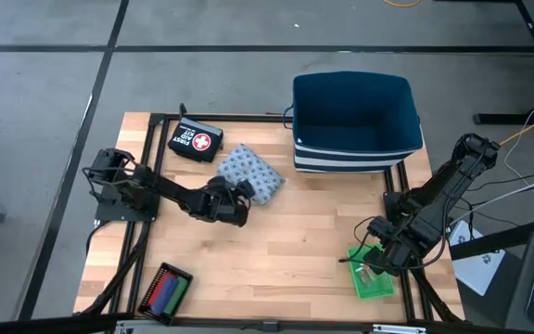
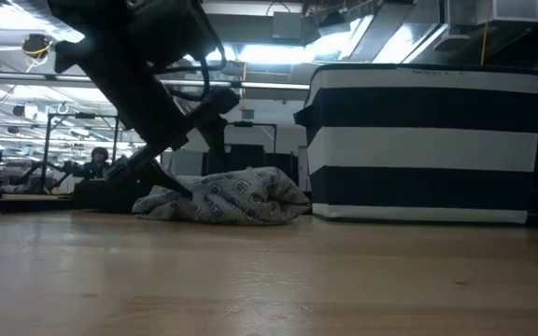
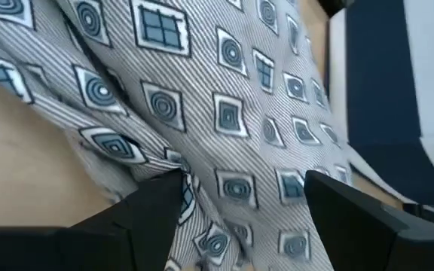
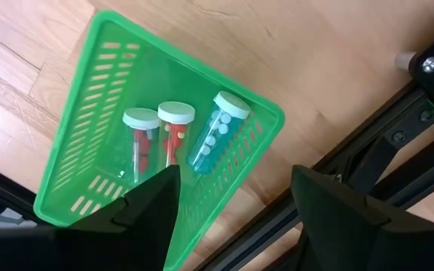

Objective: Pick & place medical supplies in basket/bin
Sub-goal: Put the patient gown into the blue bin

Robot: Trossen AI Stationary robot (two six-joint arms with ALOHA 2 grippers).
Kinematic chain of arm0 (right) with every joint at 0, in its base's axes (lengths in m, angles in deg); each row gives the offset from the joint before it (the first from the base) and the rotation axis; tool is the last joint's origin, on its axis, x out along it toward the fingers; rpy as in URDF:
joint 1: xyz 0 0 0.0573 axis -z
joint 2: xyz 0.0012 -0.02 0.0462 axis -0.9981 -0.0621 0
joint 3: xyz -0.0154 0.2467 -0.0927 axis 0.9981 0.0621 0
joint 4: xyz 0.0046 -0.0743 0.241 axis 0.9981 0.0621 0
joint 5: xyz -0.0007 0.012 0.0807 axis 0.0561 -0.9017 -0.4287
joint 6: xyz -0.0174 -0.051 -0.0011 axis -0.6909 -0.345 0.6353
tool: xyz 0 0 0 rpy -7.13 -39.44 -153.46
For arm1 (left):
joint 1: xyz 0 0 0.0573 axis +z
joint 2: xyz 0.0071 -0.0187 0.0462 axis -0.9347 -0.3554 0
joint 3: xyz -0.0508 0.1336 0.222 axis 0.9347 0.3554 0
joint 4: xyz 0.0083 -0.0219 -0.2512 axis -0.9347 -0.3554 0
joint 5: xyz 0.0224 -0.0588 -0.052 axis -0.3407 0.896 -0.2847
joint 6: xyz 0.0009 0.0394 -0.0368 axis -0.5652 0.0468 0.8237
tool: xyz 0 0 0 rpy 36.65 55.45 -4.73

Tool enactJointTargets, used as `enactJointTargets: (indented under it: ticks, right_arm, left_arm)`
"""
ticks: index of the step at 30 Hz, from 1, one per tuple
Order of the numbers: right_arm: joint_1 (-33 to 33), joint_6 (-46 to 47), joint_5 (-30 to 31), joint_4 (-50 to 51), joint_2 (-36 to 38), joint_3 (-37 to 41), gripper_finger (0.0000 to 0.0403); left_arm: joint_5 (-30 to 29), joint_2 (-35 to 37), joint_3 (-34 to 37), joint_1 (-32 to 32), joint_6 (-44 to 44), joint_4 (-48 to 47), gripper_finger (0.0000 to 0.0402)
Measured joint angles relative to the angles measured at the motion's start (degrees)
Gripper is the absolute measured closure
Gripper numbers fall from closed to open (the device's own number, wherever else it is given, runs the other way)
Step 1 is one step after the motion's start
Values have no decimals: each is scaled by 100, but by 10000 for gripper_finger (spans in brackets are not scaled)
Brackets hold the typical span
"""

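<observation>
The grey-blue patterned folded cloth [image 1: 255, 173] lies on the wooden table just left of the bin, a rumpled heap in the low view [image 2: 227, 196]. My left gripper [image 1: 242, 192] is open at the cloth's near-left edge, and the cloth [image 3: 224, 113] fills the gap between its fingers [image 3: 239, 218]. My right gripper [image 1: 379, 263] hangs open over a green basket [image 1: 373, 278] at the table's near right corner. In the right wrist view [image 4: 236, 203] that basket [image 4: 89, 98] holds three white-capped vials [image 4: 175, 139]. A dark tray [image 1: 165, 289] with red, green and blue pieces sits at the near left. My left gripper's open fingers [image 3: 160, 207] stand on either side of a bulge of the cloth at its near-left edge [image 3: 232, 188], coming in low from the table's left. Whether they touch the fabric, I cannot tell. The cloth rests on the table.
A dark blue bin [image 1: 355, 121] with a white-striped wall [image 2: 428, 140] stands at the far right of the table. A black first-aid pouch [image 1: 195, 141] lies far left of the cloth. Black frame rails [image 1: 406, 186] border the table. Bare wood spans the middle.
</observation>
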Motion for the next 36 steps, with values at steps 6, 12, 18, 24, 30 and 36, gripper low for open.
enactJointTargets:
  ticks: [6,12,18,24,30,36]
  right_arm:
    - [0,-2,24,22,0,0,149]
    - [0,-3,24,21,0,0,149]
    - [-19,-4,16,13,-2,0,149]
    - [-22,-26,-10,1,-2,0,149]
    - [-22,-40,111,2,-2,0,149]
    - [-22,-34,177,0,-2,0,149]
  left_arm:
    - [300,-224,-2,267,-5,59,125]
    - [906,-656,-15,613,-291,610,125]
    - [2116,-1078,-12,933,-606,1204,137]
    - [2776,-1286,-9,1069,-1165,1733,268]
    - [2839,-1288,-5,1063,-1289,1829,383]
    - [2554,-1069,-1,943,-1589,2646,387]
